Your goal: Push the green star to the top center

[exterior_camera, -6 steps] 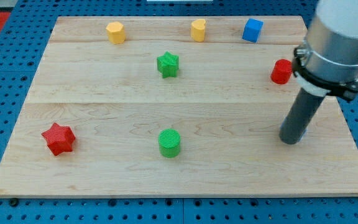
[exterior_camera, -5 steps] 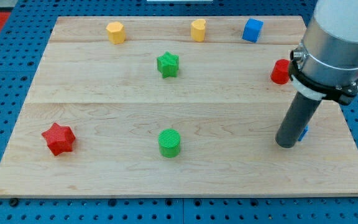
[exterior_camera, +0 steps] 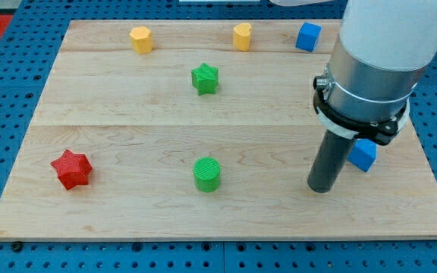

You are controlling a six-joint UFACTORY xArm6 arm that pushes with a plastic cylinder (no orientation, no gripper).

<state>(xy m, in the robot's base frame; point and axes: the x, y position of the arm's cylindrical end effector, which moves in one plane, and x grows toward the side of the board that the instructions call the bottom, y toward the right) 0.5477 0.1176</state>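
Note:
The green star [exterior_camera: 205,78] lies on the wooden board [exterior_camera: 127,129], left of centre in its upper half, below and between the two yellow blocks. My tip [exterior_camera: 321,187] rests on the board at the lower right, far from the star, to its lower right. It stands just left of a blue block [exterior_camera: 363,154]. The arm's body hides the board area above the tip.
A yellow block [exterior_camera: 141,39], a yellow heart-like block [exterior_camera: 242,36] and a blue cube [exterior_camera: 307,36] line the top edge. A green cylinder [exterior_camera: 207,174] sits at bottom centre. A red star [exterior_camera: 71,168] sits at lower left.
My tip has moved left and slightly down the view. The blue block beside it has come into view. The red block at the right is now hidden behind the arm.

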